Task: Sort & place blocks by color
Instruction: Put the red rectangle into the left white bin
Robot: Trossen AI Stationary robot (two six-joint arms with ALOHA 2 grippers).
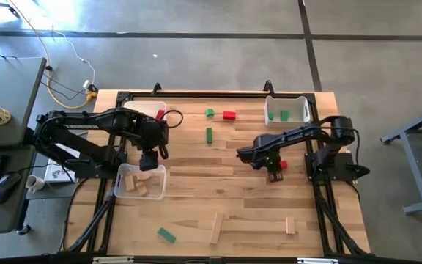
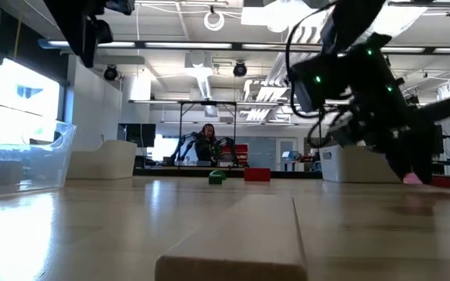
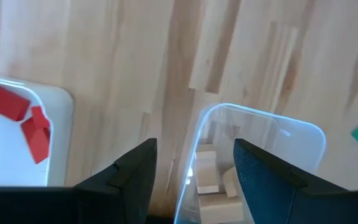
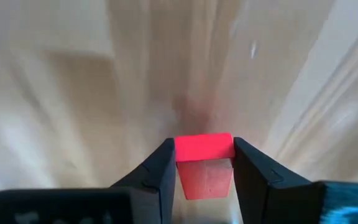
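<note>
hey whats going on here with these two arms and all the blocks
Two robot arms are sorting blocks by color. The right claw has closed on a red block at the table's right side. The left claw hangs open over the clear bin of plain wood blocks. Loose green, red and plain blocks lie around the table.

The right arm reaches in from the table's right side, its wrist bent down and the right gripper [image 4: 204,163] low at the tabletop, fingers apparently pressed against a red block [image 4: 205,163]. The left gripper [image 3: 194,163] hangs with fingers spread.
</note>
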